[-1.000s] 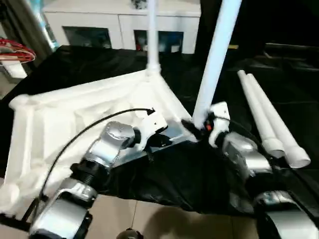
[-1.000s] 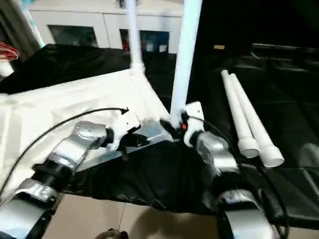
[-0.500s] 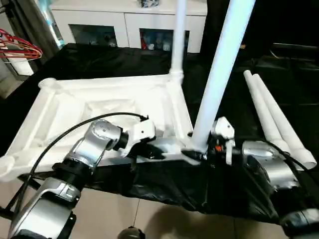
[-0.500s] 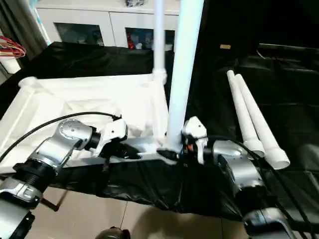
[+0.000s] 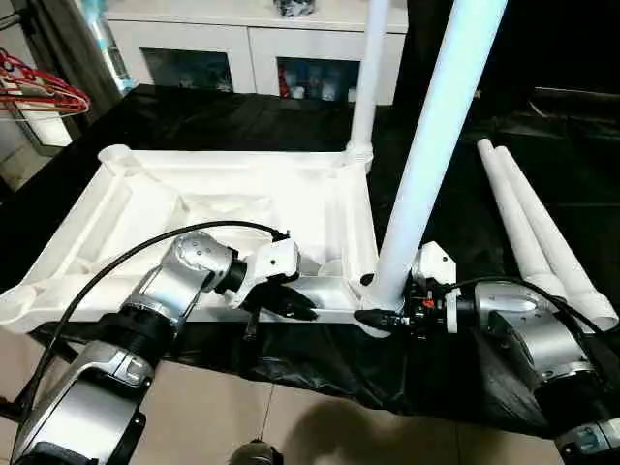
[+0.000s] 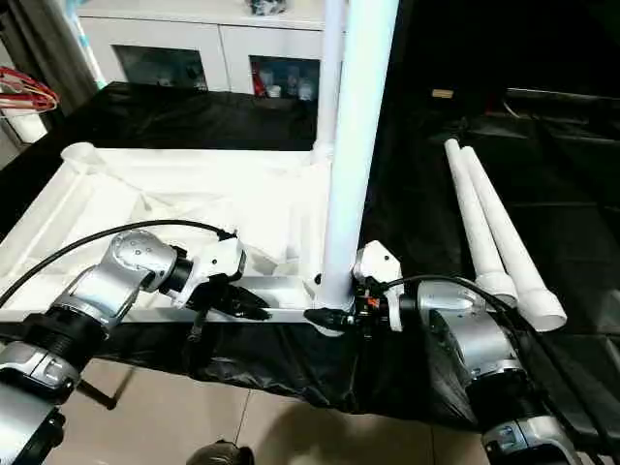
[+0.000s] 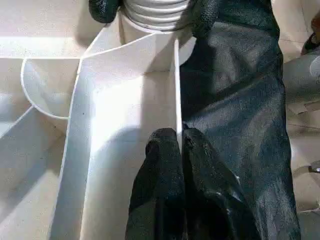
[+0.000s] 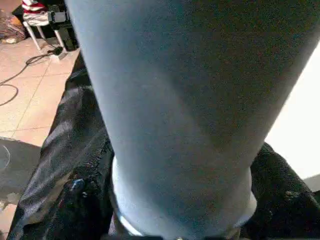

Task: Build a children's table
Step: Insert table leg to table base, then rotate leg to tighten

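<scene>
The children's table's white tabletop [image 5: 145, 194] lies ribbed side up on a black cloth. One leg [image 5: 366, 87] stands upright in its far right corner socket. A second leg [image 5: 431, 165] rises from the near right corner, leaning slightly right. My right gripper [image 5: 373, 310] is shut on the base of this leg [image 8: 175, 100], one black finger [image 8: 82, 200] on each side. My left gripper [image 7: 180, 145] is shut on the thin near rim [image 7: 176, 85], a short way left of that corner. Two loose legs [image 5: 518, 218] [image 5: 557, 237] lie side by side on the cloth to the right.
A white cabinet [image 5: 252, 39] with glass doors stands behind the table. Red hangers [image 5: 39, 92] hang at far left. The black cloth [image 5: 194, 116] drapes over the near table edge, with tiled floor [image 5: 291, 426] below.
The tabletop has been turned squarer. My right gripper has tightened around the near leg's base. The left gripper still pinches the rim.
</scene>
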You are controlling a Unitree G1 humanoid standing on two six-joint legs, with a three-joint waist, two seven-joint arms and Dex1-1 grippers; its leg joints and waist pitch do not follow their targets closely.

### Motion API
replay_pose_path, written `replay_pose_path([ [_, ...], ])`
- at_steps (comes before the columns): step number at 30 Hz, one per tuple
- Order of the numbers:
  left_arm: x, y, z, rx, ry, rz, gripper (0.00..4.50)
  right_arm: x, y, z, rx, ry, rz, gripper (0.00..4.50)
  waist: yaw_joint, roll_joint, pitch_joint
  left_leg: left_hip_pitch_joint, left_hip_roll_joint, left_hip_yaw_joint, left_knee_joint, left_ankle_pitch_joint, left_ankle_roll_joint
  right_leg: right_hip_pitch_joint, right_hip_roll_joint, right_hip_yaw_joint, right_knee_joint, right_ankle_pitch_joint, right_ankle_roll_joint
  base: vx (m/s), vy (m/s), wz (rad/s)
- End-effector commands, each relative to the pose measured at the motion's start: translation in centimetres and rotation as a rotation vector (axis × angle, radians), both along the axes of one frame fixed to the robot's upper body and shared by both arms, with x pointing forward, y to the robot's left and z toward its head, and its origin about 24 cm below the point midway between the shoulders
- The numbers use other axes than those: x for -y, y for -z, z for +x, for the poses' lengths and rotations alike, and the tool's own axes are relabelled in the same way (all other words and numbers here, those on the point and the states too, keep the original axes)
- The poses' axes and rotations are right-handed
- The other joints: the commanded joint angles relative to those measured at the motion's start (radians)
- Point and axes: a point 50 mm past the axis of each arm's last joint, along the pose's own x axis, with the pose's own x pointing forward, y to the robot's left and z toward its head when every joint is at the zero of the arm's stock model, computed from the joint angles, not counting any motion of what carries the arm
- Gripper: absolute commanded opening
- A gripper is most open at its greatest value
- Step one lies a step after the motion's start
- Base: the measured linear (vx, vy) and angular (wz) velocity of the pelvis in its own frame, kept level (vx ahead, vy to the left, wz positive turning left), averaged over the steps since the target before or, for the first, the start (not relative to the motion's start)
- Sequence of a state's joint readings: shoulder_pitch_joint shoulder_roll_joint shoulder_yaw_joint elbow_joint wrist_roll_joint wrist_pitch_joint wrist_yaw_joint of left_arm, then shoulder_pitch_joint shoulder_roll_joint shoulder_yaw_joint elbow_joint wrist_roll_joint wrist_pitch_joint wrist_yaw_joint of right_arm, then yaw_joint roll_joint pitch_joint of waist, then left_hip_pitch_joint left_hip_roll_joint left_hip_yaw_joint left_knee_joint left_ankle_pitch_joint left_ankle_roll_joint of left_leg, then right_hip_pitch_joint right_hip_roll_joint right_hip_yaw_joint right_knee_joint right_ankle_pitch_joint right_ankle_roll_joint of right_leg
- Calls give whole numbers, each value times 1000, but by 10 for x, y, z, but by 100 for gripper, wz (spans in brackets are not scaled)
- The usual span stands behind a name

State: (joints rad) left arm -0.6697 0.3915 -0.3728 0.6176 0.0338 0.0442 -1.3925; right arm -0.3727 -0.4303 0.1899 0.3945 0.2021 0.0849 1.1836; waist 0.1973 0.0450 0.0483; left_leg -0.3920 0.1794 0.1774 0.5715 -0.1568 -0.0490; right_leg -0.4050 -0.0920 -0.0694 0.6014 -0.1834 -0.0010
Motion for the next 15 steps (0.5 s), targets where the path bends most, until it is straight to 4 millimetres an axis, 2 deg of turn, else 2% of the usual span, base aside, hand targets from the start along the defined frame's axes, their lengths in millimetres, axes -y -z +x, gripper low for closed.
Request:
replay_pose_path([
  [1,5,-2,0,-6,20,-7,0,-6,1,-1,-6,8,26,279,-3,-8,-74,21,54,-15,-54,-201,71,49,-65,40,-55,-111,-246,0,0,0],
  [3,10,-1,5,7,-57,-43,0,-9,5,2,-5,84,58,279,-4,-9,-70,21,53,-14,-56,-225,59,47,-67,41,-60,-148,-246,0,0,0],
  [4,16,-2,11,33,-120,-69,0,-11,9,9,-34,193,94,278,-6,-9,-68,22,53,-16,-59,-247,46,46,-67,41,-63,-187,-240,0,0,0],
  [5,16,-2,11,33,-120,-69,0,-11,9,9,-34,193,94,278,-6,-9,-68,22,53,-16,-59,-247,46,46,-67,41,-63,-187,-240,0,0,0],
  [6,24,-1,16,54,-190,-88,0,-15,13,17,-24,319,121,278,-10,-8,-63,25,53,-18,-64,-301,20,42,-70,43,-70,-277,-221,0,0,0],
  [7,26,0,17,60,-204,-90,0,-16,14,19,-23,353,129,278,-13,-9,-60,28,51,-21,-68,-339,0,42,-75,43,-77,-347,-205,0,0,0],
  [8,26,0,17,60,-204,-90,0,-16,14,19,-23,353,129,278,-13,-10,-60,30,51,-23,-68,-350,-6,41,-76,44,-80,-372,-194,0,0,0],
  [9,34,3,18,76,-245,-90,0,-20,19,26,-32,466,144,278,-19,-7,-61,28,52,-24,-71,-355,-16,40,-76,46,-79,-377,-184,0,0,0],
  [11,42,5,19,88,-278,-90,0,-24,24,30,-45,550,138,278,-27,-8,-62,29,51,-25,-72,-351,-22,40,-74,46,-79,-356,-181,0,0,0],
  [12,45,5,19,92,-291,-89,0,-25,26,31,-51,581,132,278,-35,-8,-62,25,49,-25,-72,-343,-20,43,-72,45,-78,-333,-186,0,0,0],
  [13,53,6,20,104,-328,-95,0,-31,32,34,-61,645,111,278,-41,-1,-63,26,49,-24,-71,-344,-23,41,-70,45,-77,-313,-190,0,0,0],
  [15,62,7,21,118,-368,-99,0,-36,36,38,-62,708,89,278,-46,-3,-62,25,46,-23,-70,-342,-18,44,-70,43,-78,-311,-192,0,0,0],
])
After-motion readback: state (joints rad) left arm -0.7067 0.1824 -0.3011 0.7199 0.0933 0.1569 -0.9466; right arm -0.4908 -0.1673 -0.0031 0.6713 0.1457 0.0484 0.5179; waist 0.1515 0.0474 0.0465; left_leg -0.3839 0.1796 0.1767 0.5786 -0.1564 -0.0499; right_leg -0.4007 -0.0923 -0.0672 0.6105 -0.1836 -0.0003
